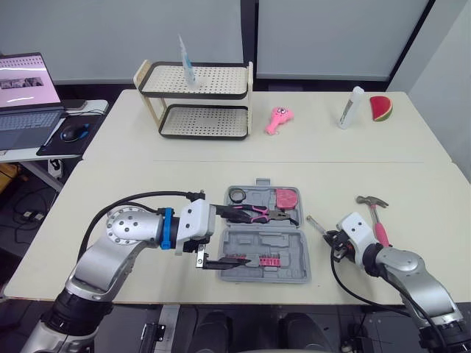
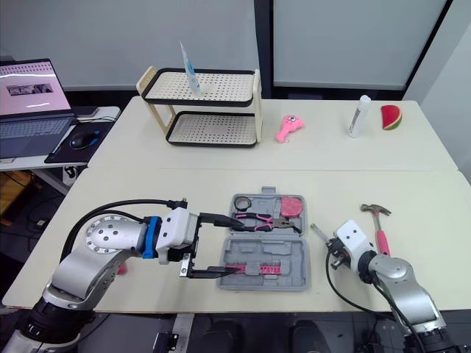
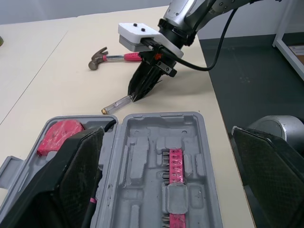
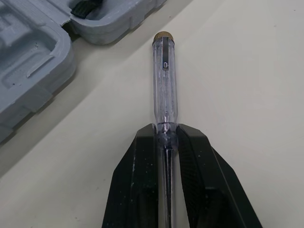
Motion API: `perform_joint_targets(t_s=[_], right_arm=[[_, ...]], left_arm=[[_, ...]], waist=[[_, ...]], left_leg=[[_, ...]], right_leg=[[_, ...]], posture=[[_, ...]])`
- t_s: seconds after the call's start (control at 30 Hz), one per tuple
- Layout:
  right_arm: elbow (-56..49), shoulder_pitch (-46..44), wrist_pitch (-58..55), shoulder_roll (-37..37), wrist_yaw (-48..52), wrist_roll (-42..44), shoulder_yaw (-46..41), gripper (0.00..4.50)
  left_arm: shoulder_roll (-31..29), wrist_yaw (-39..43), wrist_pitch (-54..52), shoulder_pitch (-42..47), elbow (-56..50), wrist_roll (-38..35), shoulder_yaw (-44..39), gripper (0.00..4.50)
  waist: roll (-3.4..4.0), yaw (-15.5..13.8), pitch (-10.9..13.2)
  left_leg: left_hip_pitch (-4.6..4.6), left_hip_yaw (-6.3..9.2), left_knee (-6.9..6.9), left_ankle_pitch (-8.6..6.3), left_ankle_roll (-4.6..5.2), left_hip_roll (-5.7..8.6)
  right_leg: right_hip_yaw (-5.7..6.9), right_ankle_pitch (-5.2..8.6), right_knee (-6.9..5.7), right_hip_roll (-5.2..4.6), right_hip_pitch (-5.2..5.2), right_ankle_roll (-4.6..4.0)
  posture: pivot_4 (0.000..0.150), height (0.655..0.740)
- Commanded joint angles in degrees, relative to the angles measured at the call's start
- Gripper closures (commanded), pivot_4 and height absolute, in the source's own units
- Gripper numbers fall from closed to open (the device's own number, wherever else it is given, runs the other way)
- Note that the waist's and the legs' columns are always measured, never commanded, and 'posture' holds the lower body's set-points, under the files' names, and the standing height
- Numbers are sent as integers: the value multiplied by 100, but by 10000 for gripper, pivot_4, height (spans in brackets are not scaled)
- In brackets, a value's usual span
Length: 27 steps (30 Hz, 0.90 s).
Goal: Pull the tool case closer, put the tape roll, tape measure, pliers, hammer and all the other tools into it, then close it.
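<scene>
Tool case [image 1: 296,259] is open flat near the front edge of the surface [image 1: 184,176], centre. Tape roll [image 1: 237,194], tape measure [image 1: 287,198] and pliers [image 1: 257,213] sit in its far half. Hammer [image 1: 375,213] not packed, lying at 3 o'clock of the case, well apart.

Right end effector [image 4: 167,137] is pinched closed on a clear-handled screwdriver [image 4: 163,80], gripping the handle itself near its shaft end. Screwdriver looks to rest on the surface at 3 o'clock, just beside the case, handle end toward the case corner.

Left end effector [image 1: 234,235] is spread wide, holding nothing, over the case's 9 o'clock side.

Risks:
- Grip is on the shaft end of a round handle with the rest of the handle overhanging, so it could swivel or slip on lift.
- Handle end is near the case wall and may snag the rim going in.
- Left fingers straddle the case, so the incoming right arm could clash with them, or the case gets nudged.
</scene>
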<state>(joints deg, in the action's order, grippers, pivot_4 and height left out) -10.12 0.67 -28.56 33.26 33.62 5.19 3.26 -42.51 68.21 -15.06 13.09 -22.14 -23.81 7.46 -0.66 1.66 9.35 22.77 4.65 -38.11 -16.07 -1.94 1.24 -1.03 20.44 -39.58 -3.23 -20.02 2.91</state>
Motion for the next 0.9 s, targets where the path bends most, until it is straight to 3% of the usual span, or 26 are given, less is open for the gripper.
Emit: perform_joint_targets(t_s=[0.03,0.3,0.5,0.67,0.9], right_arm=[[-274,60,-18,81,-22,39,-218,41372],[-1409,-347,-424,1262,867,173,-286,41374],[-2143,-1549,-971,2170,2120,302,693,41376],[-1995,-2573,-1516,1903,2605,277,1734,41377],[-1459,-3623,-2065,974,2390,-154,2814,41378]], left_arm=[[-148,1,-118,-27,-41,-214,-331,0],[-941,157,-246,-548,226,-238,-1173,0],[-1290,282,218,-1130,511,24,-1519,0],[-1302,326,430,-1343,557,127,-1512,0],[-1225,247,448,-1451,449,150,-1419,0]], waist=[[0,-3,0],[3,7,1],[8,17,5],[1,-12,8],[1,16,8]], left_leg=[[1,1,0,0,0,0],[0,1,2,0,1,-1],[2,9,7,-1,1,-7],[8,10,1,-1,1,3],[9,8,3,0,1,0]], right_leg=[[1,0,0,0,0,0],[1,0,-2,1,-4,0],[6,0,4,4,-7,0],[8,0,10,-7,-3,0],[6,0,-1,-5,-17,-1]], posture=[[1500,7290],[1500,7290],[1500,7290],[1500,7290],[1500,7290]])
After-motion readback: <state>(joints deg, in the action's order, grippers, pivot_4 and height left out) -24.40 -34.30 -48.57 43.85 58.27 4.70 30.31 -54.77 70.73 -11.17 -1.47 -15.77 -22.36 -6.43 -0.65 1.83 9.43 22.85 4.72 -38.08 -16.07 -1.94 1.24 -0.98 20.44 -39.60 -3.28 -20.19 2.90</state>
